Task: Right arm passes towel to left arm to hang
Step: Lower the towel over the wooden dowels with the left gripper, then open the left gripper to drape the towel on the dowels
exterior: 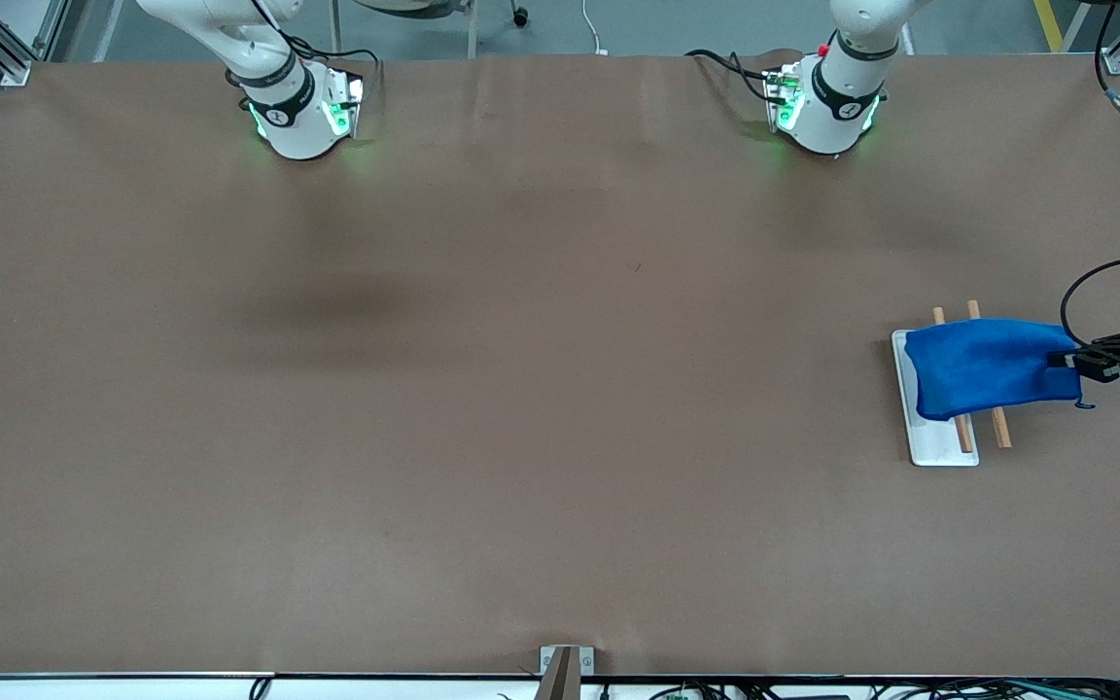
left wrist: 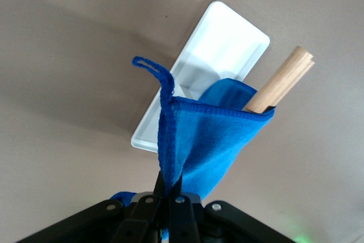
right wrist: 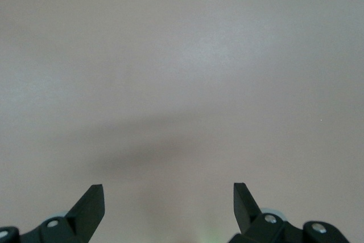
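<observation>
The bright blue towel (exterior: 993, 367) lies draped over the two wooden bars (exterior: 1000, 428) of the rack, above its white base (exterior: 939, 442), near the left arm's end of the table. My left gripper (exterior: 1066, 359) is shut on the towel's edge beside the rack. In the left wrist view the towel (left wrist: 205, 140) runs from my closed fingers (left wrist: 170, 189) up to a wooden bar (left wrist: 281, 81) over the white base (left wrist: 222, 38). My right gripper (right wrist: 169, 196) is open and empty over bare table; in the front view the right arm's base (exterior: 297, 107) and a black part of its gripper show.
The brown table (exterior: 521, 389) fills the view. The left arm's base (exterior: 827, 102) with a red knob stands at the table's back edge. A black cable (exterior: 1104, 277) loops above the left gripper. A small metal bracket (exterior: 565, 666) sits at the table's front edge.
</observation>
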You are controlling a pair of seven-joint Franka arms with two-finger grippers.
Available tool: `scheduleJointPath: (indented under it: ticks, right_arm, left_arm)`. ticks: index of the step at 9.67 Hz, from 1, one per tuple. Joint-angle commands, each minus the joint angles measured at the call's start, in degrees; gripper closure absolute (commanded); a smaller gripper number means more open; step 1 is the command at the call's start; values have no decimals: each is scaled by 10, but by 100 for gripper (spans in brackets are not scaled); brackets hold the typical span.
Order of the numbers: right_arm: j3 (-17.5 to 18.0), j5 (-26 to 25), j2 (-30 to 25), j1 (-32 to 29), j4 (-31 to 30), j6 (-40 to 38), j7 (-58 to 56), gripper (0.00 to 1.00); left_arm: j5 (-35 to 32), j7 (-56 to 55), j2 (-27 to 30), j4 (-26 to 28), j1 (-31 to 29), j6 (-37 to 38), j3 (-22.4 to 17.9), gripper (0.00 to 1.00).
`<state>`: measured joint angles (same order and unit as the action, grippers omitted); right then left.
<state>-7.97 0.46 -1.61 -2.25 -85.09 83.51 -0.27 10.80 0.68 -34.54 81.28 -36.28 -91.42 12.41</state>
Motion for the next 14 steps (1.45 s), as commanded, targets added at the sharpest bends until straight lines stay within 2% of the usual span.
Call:
scheduleJointPath:
  ticks: [1, 3, 4, 6, 8, 9, 14]
  right_arm:
    - [3, -12, -9, -4, -7, -5, 3, 0]
    - [2, -12, -8, -4, -6, -6, 3, 0]
    - [2, -12, -8, -4, -6, -8, 3, 0]
    - [1, -12, -8, -3, -4, -8, 3, 0]
    - [4, -12, -8, -3, -5, -7, -2, 0]
    - [7, -17, -9, -1, -4, -7, -3, 0]
    - [23, -16, -8, -2, 6, -13, 1, 0]
  left_arm:
    - [-15, 37, -16, 6, -11, -29, 3, 99]
    - [-23, 55, -25, 6, -12, -44, 3, 98]
    - [-36, 56, -27, 6, -10, -46, 3, 82]
    - [-48, 81, -29, 5, -19, -46, 3, 0]
    - [-47, 158, -26, -24, -29, -53, 9, 0]
    - [-49, 150, -21, -30, -24, -53, 11, 0]
    - [-53, -45, 99, -28, 83, -46, 26, 0]
